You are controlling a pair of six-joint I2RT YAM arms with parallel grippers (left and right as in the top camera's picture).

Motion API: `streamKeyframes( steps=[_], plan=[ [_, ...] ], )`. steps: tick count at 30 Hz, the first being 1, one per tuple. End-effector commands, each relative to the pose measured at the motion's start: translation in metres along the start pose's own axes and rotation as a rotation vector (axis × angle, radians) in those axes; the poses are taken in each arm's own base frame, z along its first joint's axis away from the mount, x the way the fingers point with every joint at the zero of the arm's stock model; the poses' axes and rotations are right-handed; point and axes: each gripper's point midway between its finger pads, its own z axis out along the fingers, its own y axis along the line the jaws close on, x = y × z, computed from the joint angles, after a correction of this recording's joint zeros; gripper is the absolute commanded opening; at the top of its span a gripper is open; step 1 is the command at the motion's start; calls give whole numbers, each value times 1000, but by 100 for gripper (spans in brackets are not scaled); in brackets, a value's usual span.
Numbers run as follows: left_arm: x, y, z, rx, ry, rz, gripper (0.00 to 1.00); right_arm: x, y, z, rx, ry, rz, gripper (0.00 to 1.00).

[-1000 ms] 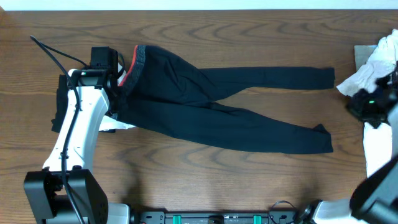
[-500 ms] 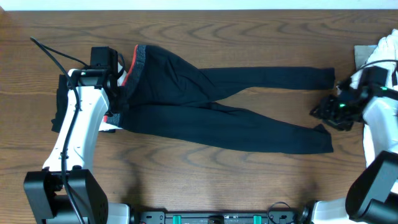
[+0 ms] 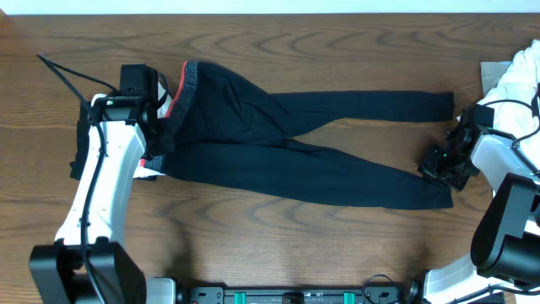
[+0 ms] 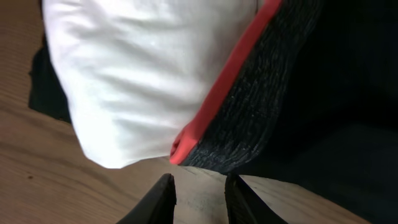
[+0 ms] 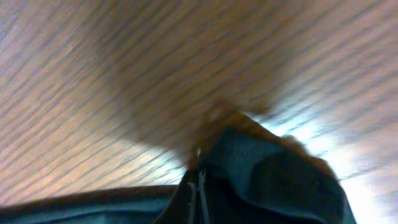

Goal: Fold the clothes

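Note:
The clothes' long black trousers [image 3: 278, 139] lie spread across the table, grey-and-red waistband [image 3: 187, 84] to the left and both legs running right. My left gripper [image 3: 159, 143] hovers at the waistband's near end [image 4: 249, 106], jaws a little apart [image 4: 200, 190] with only bare wood between them. A white garment [image 4: 143, 74] lies just left of that waistband end. My right gripper [image 3: 437, 171] sits at the cuff of the near leg. In the right wrist view its jaws [image 5: 199, 186] are pressed together, with the dark cuff fabric [image 5: 280, 180] bunched up against them.
A heap of white garments [image 3: 516, 80] lies at the far right on a grey sheet [image 3: 489, 72]. A black garment [image 3: 78, 148] lies under the left arm beside the small white one [image 3: 160, 172]. The wooden table [image 3: 278, 245] shows in front of the trousers.
My right arm swung from the white heap over to the near leg's cuff, opening on the way and closing there. My left gripper's jaws parted slightly at the waistband.

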Motion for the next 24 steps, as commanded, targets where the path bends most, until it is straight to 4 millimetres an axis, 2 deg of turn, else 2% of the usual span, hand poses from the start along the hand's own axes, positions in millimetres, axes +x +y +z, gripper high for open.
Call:
streamKeyframes(
  steps=[1,8,10,13,15,17,21,24],
  plan=[
    [-9,4,-17,15,-64,-26,31,-9,-34,4,110,-17,93,2],
    [-12,5,-30,29,-112,-38,34,-58,-52,-18,56,-146,178,2],
    [-12,2,-32,53,-115,-38,34,-75,-34,-26,-77,-184,101,3],
    [-12,-4,-33,89,-113,-36,34,-85,-4,-38,-252,-209,-3,9],
    [-10,-14,-34,142,-103,-32,34,-80,-3,-40,-259,-183,2,19],
    [-6,-30,-37,238,-83,-25,34,-63,-11,-37,-217,-106,32,42],
    [1,-56,-44,391,-44,-12,35,-20,-37,-32,-69,60,104,45],
    [3,-62,-47,415,-41,2,35,-7,-66,-33,103,97,168,48]
  ],
)
